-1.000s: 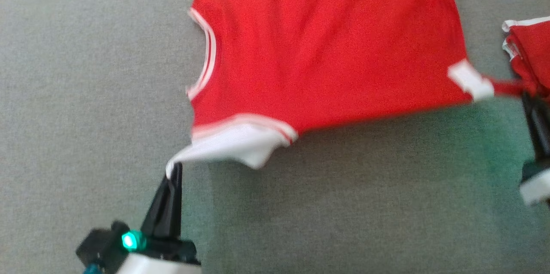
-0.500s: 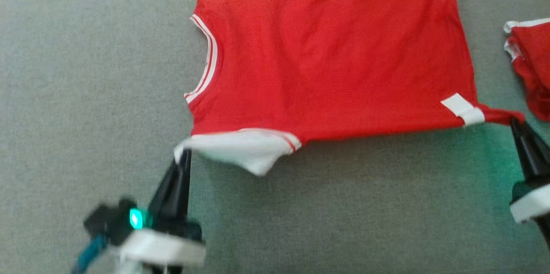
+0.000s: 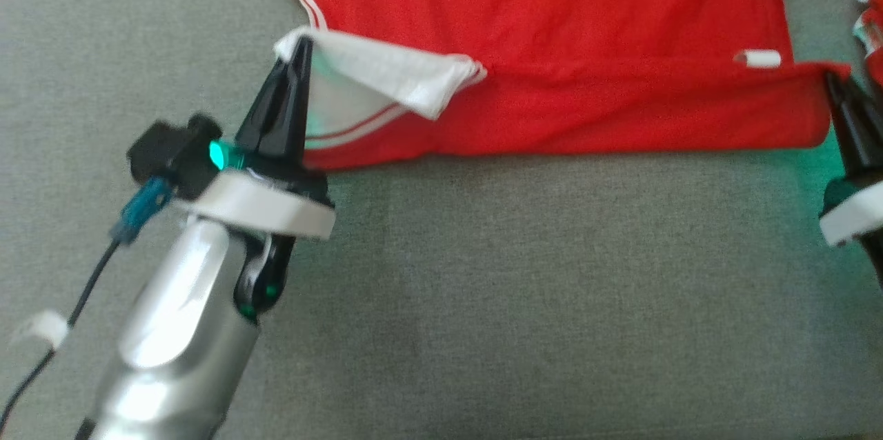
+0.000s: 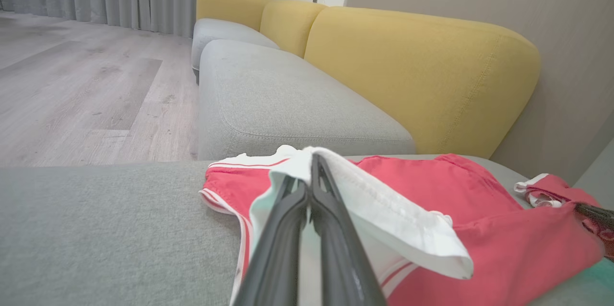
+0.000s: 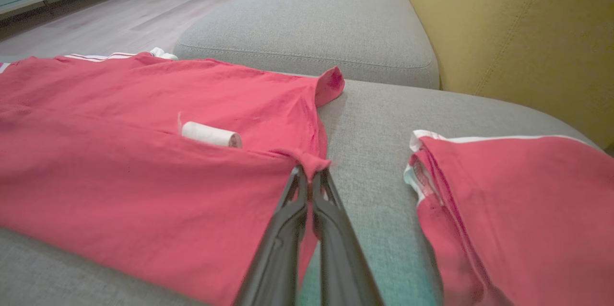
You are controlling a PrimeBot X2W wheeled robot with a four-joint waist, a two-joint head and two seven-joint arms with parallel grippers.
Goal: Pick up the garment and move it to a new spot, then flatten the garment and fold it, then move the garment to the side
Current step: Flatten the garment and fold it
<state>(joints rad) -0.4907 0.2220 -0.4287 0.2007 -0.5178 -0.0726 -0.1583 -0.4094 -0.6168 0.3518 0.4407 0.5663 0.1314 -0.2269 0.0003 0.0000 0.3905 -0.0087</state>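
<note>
Grey sofa cushion (image 3: 517, 274) bears the garment (image 3: 552, 5), mid-fold, left claw (image 3: 303, 45) pinching its sleeve (image 3: 386, 71), right claw (image 3: 831, 78) its hem (image 3: 810, 102). Next: lay both down evenly.

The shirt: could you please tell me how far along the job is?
Done: the shirt lies spread on the cushion. In hand: the left gripper, shut on the white sleeve, and the right gripper, shut on the hem corner, hold the near edge doubled over the body, a first fold. Left: finishing the folds and moving it aside, perhaps by the folded garment on the right.
</note>
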